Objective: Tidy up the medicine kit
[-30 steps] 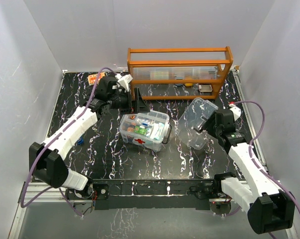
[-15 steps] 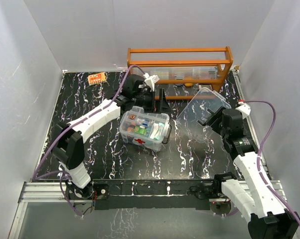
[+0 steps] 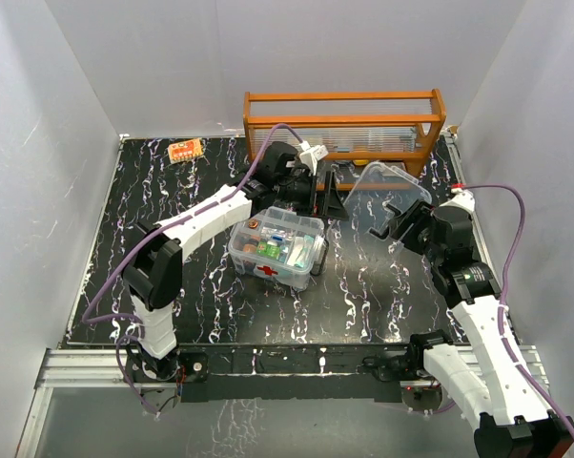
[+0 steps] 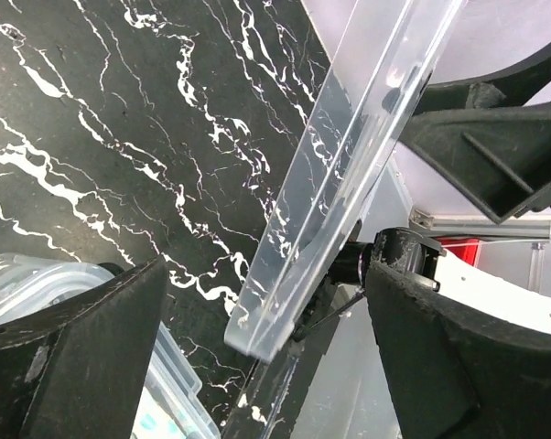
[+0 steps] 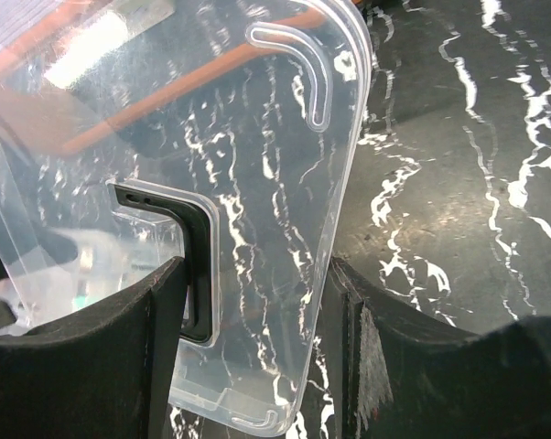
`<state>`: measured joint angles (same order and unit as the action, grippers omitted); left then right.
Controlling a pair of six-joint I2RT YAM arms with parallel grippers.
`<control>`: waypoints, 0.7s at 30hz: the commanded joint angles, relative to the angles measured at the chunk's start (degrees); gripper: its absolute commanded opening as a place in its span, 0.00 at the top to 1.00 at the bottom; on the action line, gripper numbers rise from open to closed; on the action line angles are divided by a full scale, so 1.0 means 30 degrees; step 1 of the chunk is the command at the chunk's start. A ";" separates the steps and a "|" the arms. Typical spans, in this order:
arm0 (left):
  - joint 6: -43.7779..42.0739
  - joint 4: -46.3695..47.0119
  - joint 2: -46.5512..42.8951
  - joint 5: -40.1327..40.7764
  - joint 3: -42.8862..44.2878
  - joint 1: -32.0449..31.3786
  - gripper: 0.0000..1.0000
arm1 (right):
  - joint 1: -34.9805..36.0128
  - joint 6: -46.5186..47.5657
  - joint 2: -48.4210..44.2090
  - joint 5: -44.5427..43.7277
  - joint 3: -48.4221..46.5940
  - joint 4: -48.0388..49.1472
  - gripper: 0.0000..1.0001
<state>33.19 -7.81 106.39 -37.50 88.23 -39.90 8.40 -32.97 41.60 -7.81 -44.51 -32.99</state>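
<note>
One lid point(image 3: 384, 188), one open box point(image 3: 260, 268)

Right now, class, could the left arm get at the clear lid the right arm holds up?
Probably yes: an edge of the lid sits between the open jaws of the left arm, nothing between; the right arm holds it tilted up.

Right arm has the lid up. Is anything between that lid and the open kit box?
Yes. The left gripper sits between the lid and the box, just beyond the box's far right corner, its open fingers straddling the lid's edge. The right gripper holds the lid tilted.
</note>
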 commanded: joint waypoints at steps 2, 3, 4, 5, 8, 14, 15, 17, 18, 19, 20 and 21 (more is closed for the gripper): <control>-0.0198 0.0552 0.0021 -0.1969 0.0963 -0.0059 0.16 | 0.0070 0.1037 -0.0013 0.3408 -0.0863 0.1924 0.64; -0.0195 0.0491 0.0002 -0.2212 0.0993 -0.0059 0.18 | 0.0070 0.1170 0.0077 0.3932 -0.0778 0.2103 0.64; -0.0183 0.0484 -0.0019 -0.2447 0.1026 -0.0059 0.20 | 0.0070 0.1215 0.0172 0.4353 -0.0716 0.2254 0.64; -0.0160 0.0519 -0.0102 -0.2634 0.1016 -0.0059 0.23 | 0.0062 0.1291 0.0261 0.4801 -0.0631 0.2463 0.64; -0.0049 0.0482 -0.0566 -0.2892 0.0804 -0.0059 0.33 | 0.0070 0.1459 0.0569 0.5953 -0.0451 0.2981 0.64; 0.0542 0.0777 -0.1769 -0.2773 -0.0301 -0.0031 0.61 | 0.0070 0.1644 0.0988 0.7423 -0.0071 0.3908 0.63; 0.0641 0.0889 -0.2013 -0.2755 -0.0491 -0.0030 0.66 | 0.0070 0.1645 0.1052 0.7550 -0.0027 0.4007 0.63; 0.0810 0.1298 -0.2529 -0.2801 -0.0988 0.0001 0.73 | 0.0054 0.1652 0.1142 0.7782 0.0062 0.4208 0.62; 0.0891 0.1537 -0.2785 -0.2770 -0.1278 0.0025 0.77 | 0.0068 0.1646 0.1195 0.7939 0.0096 0.4304 0.62; 0.0985 0.1761 -0.3059 -0.2670 -0.1499 0.0054 0.80 | 0.0070 0.1630 0.1231 0.8127 0.0126 0.4441 0.60; 0.1041 0.1997 -0.3350 -0.2640 -0.1695 0.0072 0.82 | 0.0070 0.1606 0.1269 0.8378 0.0155 0.4586 0.59; 0.1139 0.2236 -0.3587 -0.2603 -0.1870 0.0107 0.84 | 0.0055 0.1512 0.1332 0.8622 0.0144 0.4685 0.57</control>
<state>35.16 -4.58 101.56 -45.45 84.60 -39.88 8.38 -28.84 45.78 13.15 -44.03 -25.89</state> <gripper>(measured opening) 0.263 0.532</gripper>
